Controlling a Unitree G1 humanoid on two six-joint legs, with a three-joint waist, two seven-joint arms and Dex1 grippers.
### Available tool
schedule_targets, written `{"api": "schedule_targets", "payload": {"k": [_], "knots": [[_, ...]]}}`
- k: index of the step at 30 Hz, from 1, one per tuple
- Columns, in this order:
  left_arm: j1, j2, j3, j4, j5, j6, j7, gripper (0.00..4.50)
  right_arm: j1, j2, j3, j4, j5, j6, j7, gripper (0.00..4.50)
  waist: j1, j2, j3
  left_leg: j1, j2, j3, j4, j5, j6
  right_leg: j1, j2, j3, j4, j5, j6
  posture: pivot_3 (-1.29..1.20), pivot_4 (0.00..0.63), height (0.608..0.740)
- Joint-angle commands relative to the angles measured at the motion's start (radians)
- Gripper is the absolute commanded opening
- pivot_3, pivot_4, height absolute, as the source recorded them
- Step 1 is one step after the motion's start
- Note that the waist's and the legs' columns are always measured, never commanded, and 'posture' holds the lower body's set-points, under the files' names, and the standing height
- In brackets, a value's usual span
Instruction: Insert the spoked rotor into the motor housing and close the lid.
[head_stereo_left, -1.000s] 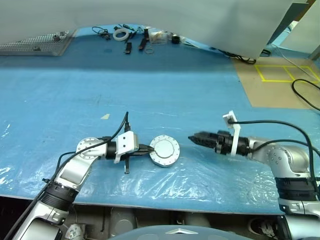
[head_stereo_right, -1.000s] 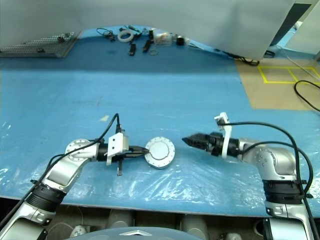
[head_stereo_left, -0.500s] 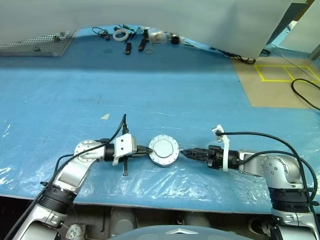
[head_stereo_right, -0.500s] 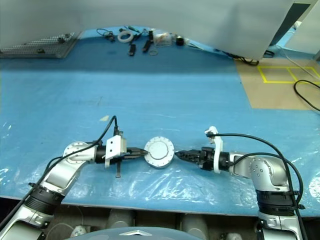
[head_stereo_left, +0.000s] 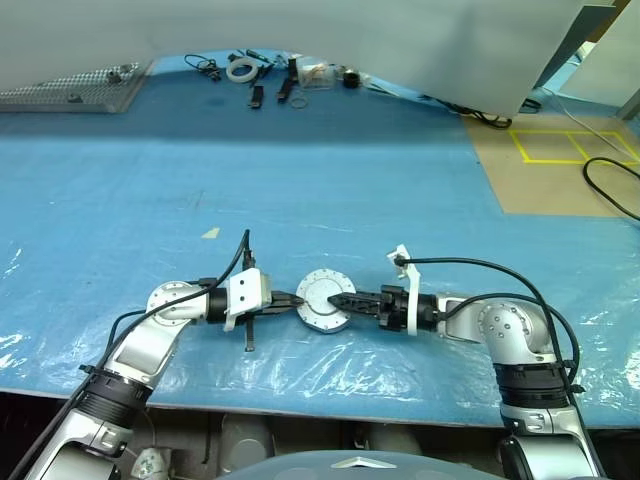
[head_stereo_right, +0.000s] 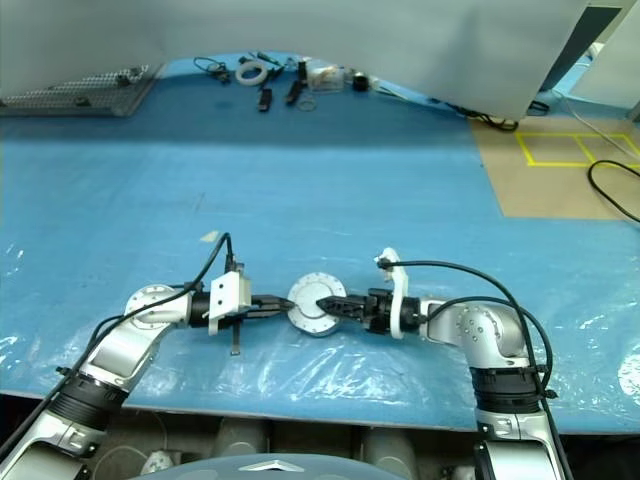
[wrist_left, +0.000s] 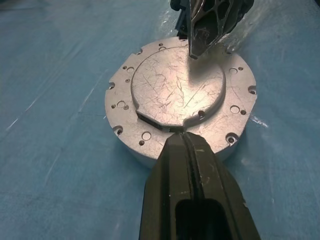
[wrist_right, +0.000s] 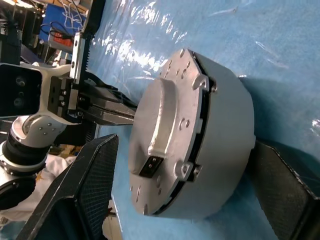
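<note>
The motor housing (wrist_right: 222, 142) lies flat on the blue table, a round silver-grey cup with the lid (wrist_left: 177, 92) seated on top, plain face up. Its outer ring shows several small holes. The spoked rotor is hidden. My left gripper (head_stereo_left: 295, 298) is shut, and its tips touch the lid's notch at the housing's left edge. From the right, my right gripper (head_stereo_left: 336, 298) stands open with the housing between its fingers; one finger (wrist_left: 200, 30) hangs over the lid's far side, the other finger (wrist_right: 285, 190) is beside the wall.
Wrinkled clear plastic (head_stereo_left: 330, 365) covers the blue table near its front edge. Small tools and a white tape ring (head_stereo_left: 240, 69) lie at the far back, beside a perforated metal tray (head_stereo_left: 70, 88). A brown area of the table with yellow tape (head_stereo_left: 570, 145) and cables is at the right.
My right gripper has swung left across the table to the housing, and its open fingers now sit around it. The left gripper and the housing have stayed in place.
</note>
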Motion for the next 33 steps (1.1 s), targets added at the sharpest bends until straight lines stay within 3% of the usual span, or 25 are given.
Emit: {"api": "schedule_targets", "payload": {"k": [1, 10, 16, 21, 33], "knots": [[0.003, 0.013, -0.009, 0.025, 0.021, 0.003, -0.002, 0.0, -0.02, 0.018, 0.022, 0.012, -0.011, -0.035, 0.001, 4.16, 0.0, 0.0, 0.0, 0.0, 0.0, 0.0, 0.0, 0.0, 0.0, 0.0, 0.0, 0.0, 0.0, 0.0, 0.0, 0.0, 0.15, 0.74], [-0.002, 0.02, -0.011, 0.027, 0.023, 0.001, -0.006, 0.0, -0.009, 0.024, -0.046, 0.046, 0.03, -0.023, 0.008, 4.16, 0.0, 0.0, 0.0, 0.0, 0.0, 0.0, 0.0, 0.0, 0.0, 0.0, 0.0, 0.0, 0.0, 0.0, 0.0, 0.0, 0.15, 0.74], [-0.01, 0.016, -0.015, 0.03, 0.022, 0.004, -0.005, 0.0, 0.0, 0.024, -0.048, 0.052, 0.03, -0.027, 0.009, 2.23, 0.0, 0.001, 0.0, 0.0, 0.0, 0.0, 0.0, 0.0, 0.0, 0.0, 0.0, 0.0, 0.0, 0.0, 0.0, 0.0, 0.15, 0.74], [-0.021, 0.014, -0.014, 0.039, 0.02, 0.003, -0.005, 0.0, 0.01, 0.036, -0.037, 0.043, 0.036, -0.037, -0.003, 1.28, 0.001, 0.002, -0.001, 0.001, 0.0, 0.0, 0.001, 0.0, 0.0, 0.001, 0.0, 0.0, 0.001, 0.0, 0.0, 0.0, 0.15, 0.74], [-0.019, 0.019, -0.007, 0.026, 0.015, 0.018, 0.0, 0.0, 0.004, 0.034, -0.033, 0.053, 0.034, -0.052, 0.003, 1.22, -0.001, 0.002, -0.002, 0.002, 0.0, 0.0, 0.001, 0.0, 0.0, 0.002, 0.0, 0.0, 0.001, 0.0, 0.0, 0.0, 0.15, 0.74]]}}
